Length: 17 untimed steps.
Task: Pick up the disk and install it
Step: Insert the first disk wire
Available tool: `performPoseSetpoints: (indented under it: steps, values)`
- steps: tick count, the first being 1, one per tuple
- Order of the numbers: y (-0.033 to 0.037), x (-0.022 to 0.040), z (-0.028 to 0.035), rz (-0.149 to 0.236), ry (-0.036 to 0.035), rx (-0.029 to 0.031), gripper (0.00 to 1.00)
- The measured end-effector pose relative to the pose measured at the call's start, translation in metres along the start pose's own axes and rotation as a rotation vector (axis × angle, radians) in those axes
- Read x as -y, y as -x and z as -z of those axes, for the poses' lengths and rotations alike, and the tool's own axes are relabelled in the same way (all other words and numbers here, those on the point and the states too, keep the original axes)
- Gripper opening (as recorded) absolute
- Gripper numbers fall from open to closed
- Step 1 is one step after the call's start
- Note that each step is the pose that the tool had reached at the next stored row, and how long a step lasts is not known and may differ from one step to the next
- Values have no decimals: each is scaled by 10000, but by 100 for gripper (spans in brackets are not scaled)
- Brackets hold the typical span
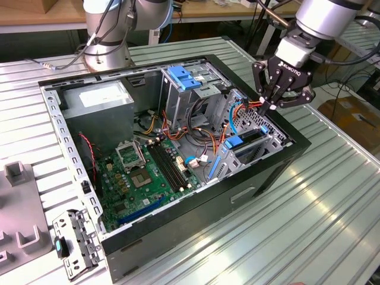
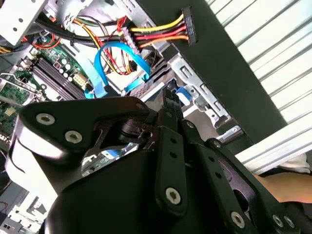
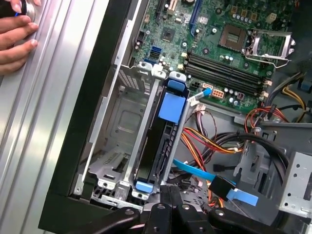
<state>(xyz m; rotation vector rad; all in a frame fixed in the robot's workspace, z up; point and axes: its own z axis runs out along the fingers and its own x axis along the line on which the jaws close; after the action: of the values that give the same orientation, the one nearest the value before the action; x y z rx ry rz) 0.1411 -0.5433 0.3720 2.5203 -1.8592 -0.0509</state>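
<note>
The claw, its fingers drawn together with nothing between them, is poised over a corner of the open black computer case on the ribbed metal desk. The disk, a flat dark hard drive edged by a bright blue plastic carrier frame, stands edgewise in the grey metal drive bay, just beneath the fingertips. Pickup and insertion appear complete; whether the disk is fully latched cannot be told.

Ribbed metal table, plastic-edged disk
</note>
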Motion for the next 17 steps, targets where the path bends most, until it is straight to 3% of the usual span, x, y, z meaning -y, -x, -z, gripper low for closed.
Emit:
performPoseSetpoints:
  steps: [6, 17]
  values:
    - [105, 145, -2, 7, 0, 0, 11]
    - [129, 154, -2, -19, 0, 0, 11]
